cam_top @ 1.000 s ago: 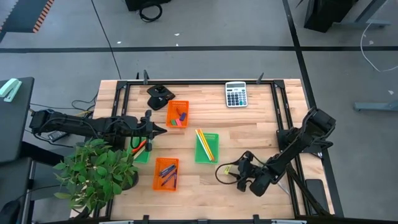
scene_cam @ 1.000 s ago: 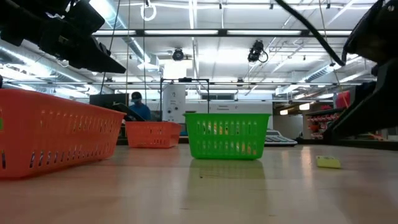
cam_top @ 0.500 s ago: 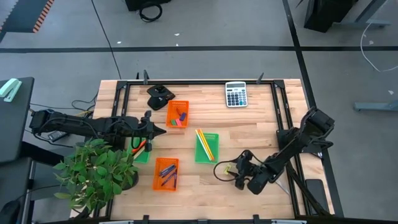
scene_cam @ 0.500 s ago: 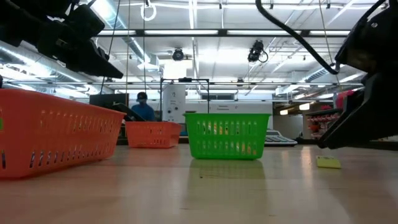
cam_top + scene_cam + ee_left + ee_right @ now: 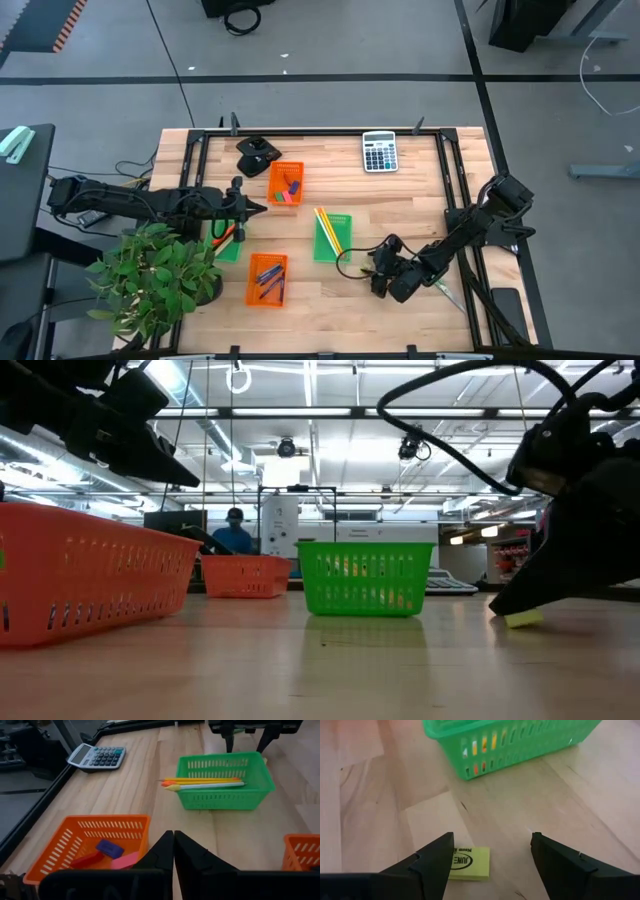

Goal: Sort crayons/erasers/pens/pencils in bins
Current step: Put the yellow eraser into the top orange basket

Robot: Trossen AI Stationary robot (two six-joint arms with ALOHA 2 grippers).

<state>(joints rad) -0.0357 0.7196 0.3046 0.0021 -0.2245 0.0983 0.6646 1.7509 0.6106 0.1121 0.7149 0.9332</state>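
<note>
High view: right tool (image 5: 380,278) low on the pale wooden counter (image 5: 420,200), just beside the green plastic tray (image 5: 332,237) of yellow pencils (image 5: 328,230); left tool (image 5: 262,208) hangs between trays.

Low view: flat yellow eraser block (image 5: 523,619) lies on the counter beneath the right arm.

Left wrist view: left tool (image 5: 173,851) closed, empty, beside the orange tray (image 5: 90,845) of erasers.

Right wrist view: right tool (image 5: 492,857) spread wide, the eraser (image 5: 469,863) by one finger, ungripped.

Right pincer (image 5: 490,852) agape, left (image 5: 173,851) pinched.
</note>
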